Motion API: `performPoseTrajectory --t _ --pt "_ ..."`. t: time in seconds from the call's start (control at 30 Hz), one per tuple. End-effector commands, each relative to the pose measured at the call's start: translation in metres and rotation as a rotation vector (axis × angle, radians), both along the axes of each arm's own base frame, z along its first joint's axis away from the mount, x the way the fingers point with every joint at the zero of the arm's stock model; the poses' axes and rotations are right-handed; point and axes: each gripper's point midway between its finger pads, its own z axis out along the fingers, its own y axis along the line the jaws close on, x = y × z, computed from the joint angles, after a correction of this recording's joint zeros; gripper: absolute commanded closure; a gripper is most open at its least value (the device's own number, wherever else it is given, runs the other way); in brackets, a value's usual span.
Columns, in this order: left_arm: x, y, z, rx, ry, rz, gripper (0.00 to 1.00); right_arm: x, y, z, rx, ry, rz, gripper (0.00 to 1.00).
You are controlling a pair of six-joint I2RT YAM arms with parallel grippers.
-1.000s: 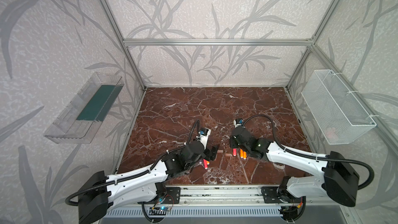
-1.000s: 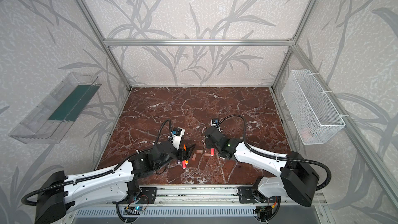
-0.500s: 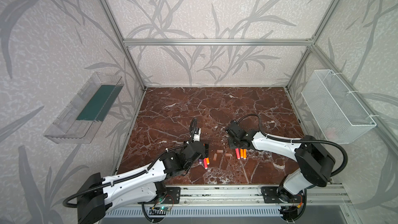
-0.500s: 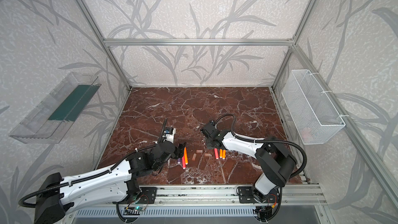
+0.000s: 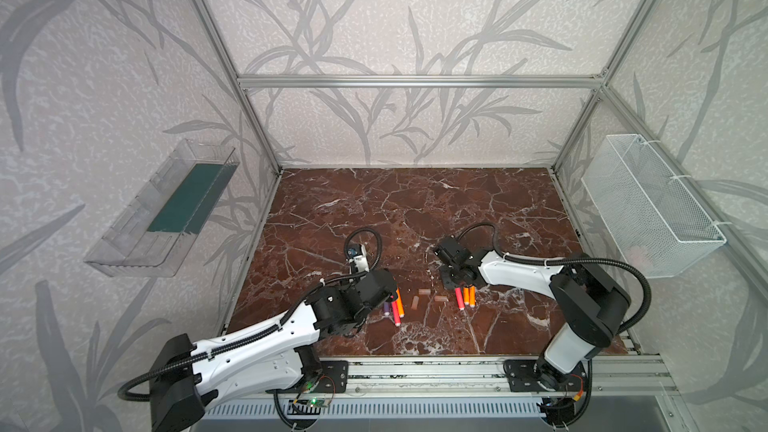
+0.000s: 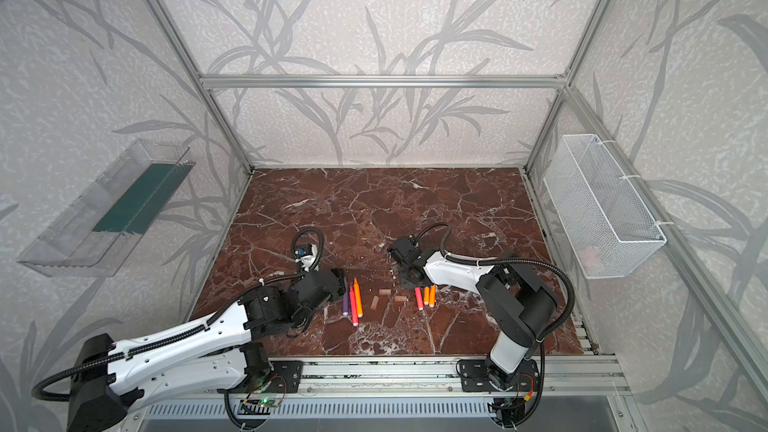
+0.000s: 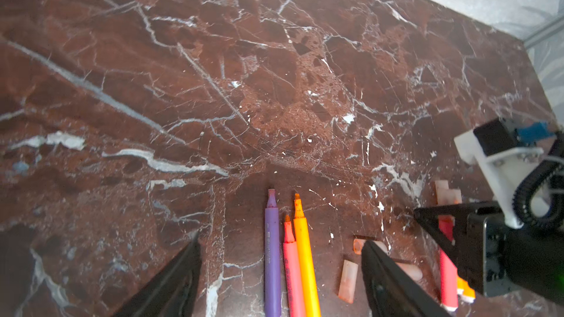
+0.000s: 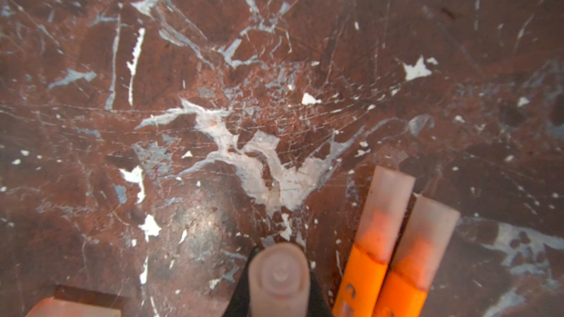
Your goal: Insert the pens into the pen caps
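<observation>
hovering low over the counter, the left fingers are spread wide with nothing between them. just ahead lie three uncapped pens side by side, tips toward the back wall: purple pen, pink pen, orange pen. pink and orange touch along their length, with purple just beside them.

mid-counter: three loose caps lying flat, near one another but apart. they are the left cap, the middle cap and the right cap.

right side: the right fingers are pressed together on the capped end of a pink-red pen. its pale cap shows end-on in the right wrist view. just beside it lies the capped orange pair, both caps seated. cannot tell whether the pinched pen rests on the counter or sits just above it.

judgement: about half done, with three pens capped and three bare pens matched by three loose caps. the step in hand looks like parking the third finished pen with the orange pair while the left arm lines up on the next bare one.

next move, as i read it:
- right lets go and goes for a loose cap, gripping it so the open mouth is clear.
- left drops onto an outer pen, likely the purple. the pens lie tight together, so a centred grab risks taking two.
- tip and cap mouth then need to meet on one line before pushing.
</observation>
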Motion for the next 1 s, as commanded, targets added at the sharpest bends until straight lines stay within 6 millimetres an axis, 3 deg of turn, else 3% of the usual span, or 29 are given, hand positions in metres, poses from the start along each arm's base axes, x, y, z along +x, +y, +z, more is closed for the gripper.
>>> performPoseTrajectory --t 0.0,0.27,0.4,0.7,0.97 --pt "-0.012 0.03 -0.017 -0.022 0.071 0.188 0.17 -0.001 -0.003 -0.014 -0.019 0.023 -0.006 0.98" --pt "-0.024 0.051 -0.04 0.011 0.15 0.268 0.16 0.006 -0.002 -0.002 -0.012 -0.009 -0.007 0.85" --pt "-0.03 0.052 -0.05 0.021 0.188 0.262 0.17 0.008 -0.002 0.021 0.019 -0.054 -0.007 0.8" --pt "-0.05 0.042 -0.069 0.007 0.315 0.16 0.19 0.005 -0.009 0.063 0.095 -0.146 -0.021 0.69" --pt "-0.058 0.029 -0.092 -0.07 0.356 0.097 0.33 -0.002 -0.012 0.097 0.192 -0.23 -0.012 0.65"
